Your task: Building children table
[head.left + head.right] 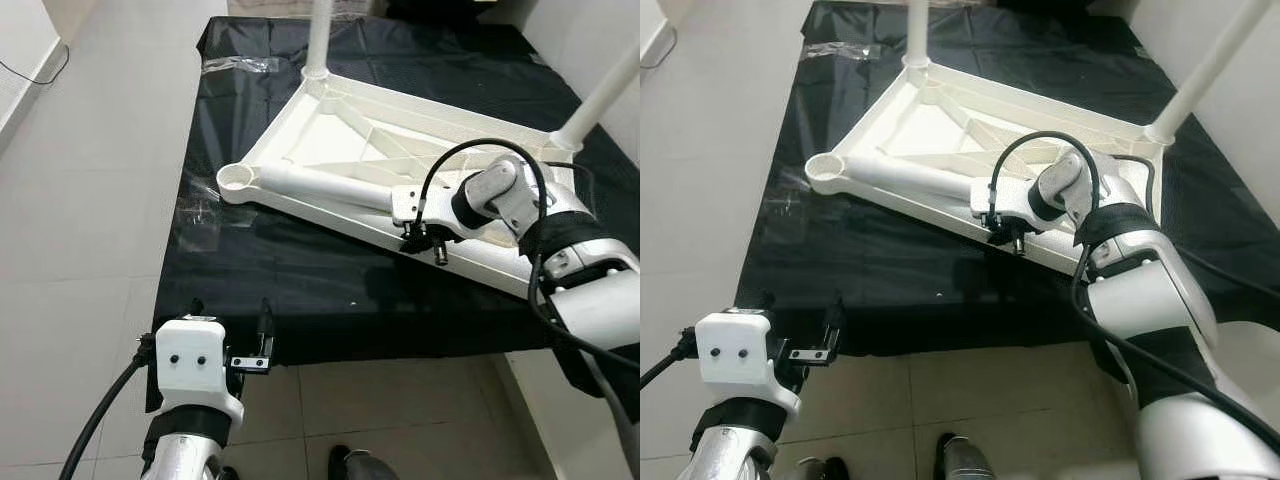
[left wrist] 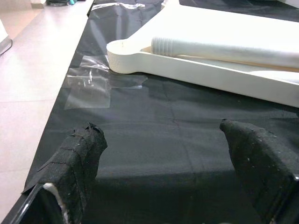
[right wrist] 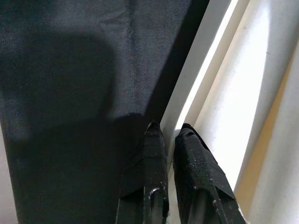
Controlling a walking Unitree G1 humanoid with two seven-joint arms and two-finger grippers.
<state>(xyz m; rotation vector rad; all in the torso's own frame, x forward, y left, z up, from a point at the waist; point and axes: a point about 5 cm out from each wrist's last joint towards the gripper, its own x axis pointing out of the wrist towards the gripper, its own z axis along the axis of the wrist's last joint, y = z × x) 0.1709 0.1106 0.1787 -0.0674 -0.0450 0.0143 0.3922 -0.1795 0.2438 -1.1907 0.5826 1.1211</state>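
upside-down tabletop on the black sheet, two legs already standing

the black sheet [image 1: 300, 280] fills the frame centre (likely to spare the table under it); the white tabletop [image 1: 340, 130] lies underside-up at upper centre for fitting legs, a loose leg [image 1: 320, 188] across it. right gripper [image 3: 169, 140], nearly closed, pinches its near rim; left gripper [image 2: 163, 144] gapes empty, lower left.

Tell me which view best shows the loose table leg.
Left eye view: the leg lies partly hidden along the tabletop's near rim. The right eye view matches. The left wrist view shows its threaded end; the right wrist view, a broad stretch close up.
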